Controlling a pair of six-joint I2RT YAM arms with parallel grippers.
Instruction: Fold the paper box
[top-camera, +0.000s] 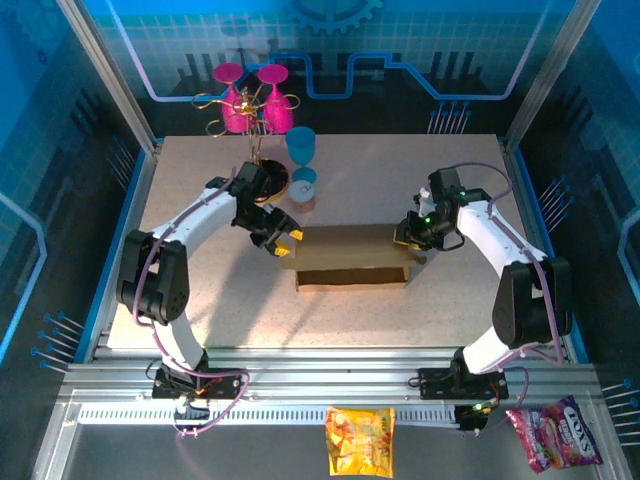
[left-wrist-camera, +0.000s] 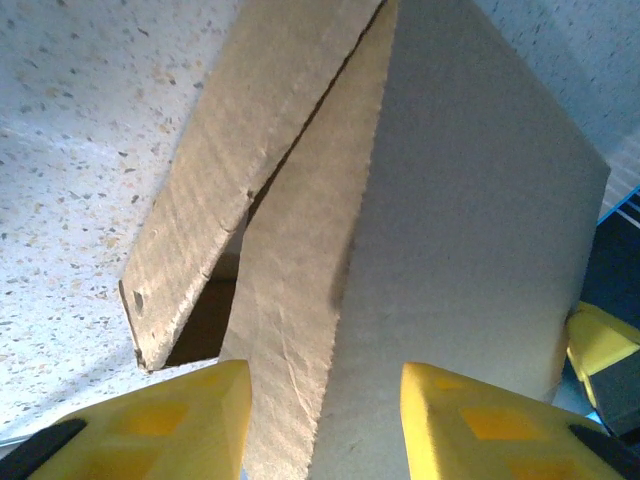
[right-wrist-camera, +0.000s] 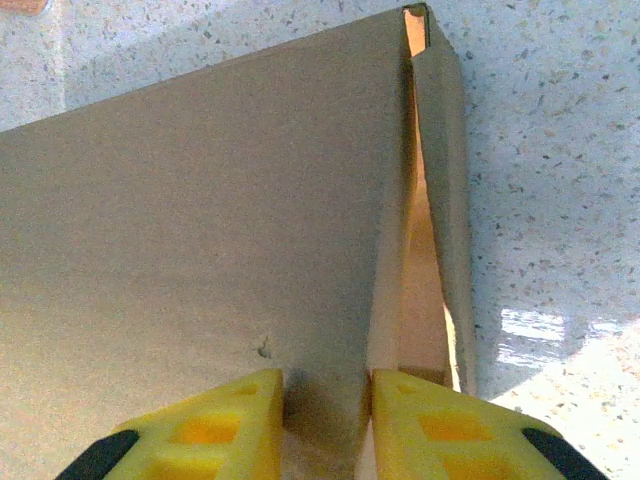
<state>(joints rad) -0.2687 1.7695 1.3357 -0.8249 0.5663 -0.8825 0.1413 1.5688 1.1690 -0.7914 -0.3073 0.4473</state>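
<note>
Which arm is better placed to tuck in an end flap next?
Left, probably: the left tool is open beside the splayed flap of the paper box, while the right tool is part open over the lid at the far end.

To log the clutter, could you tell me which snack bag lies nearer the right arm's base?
The pink bag, at the bottom right; the yellow bag lies nearer the middle.

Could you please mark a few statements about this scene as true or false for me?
1. The paper box lies between the two grippers. True.
2. The left gripper is shut and well clear of the box. False: its fingers stand apart, astride a cardboard edge.
3. The right gripper has a box wall between its fingers. False: they are part open over the lid.
4. The blue cup stands on top of the box. False: it stands on the table behind it.
</note>
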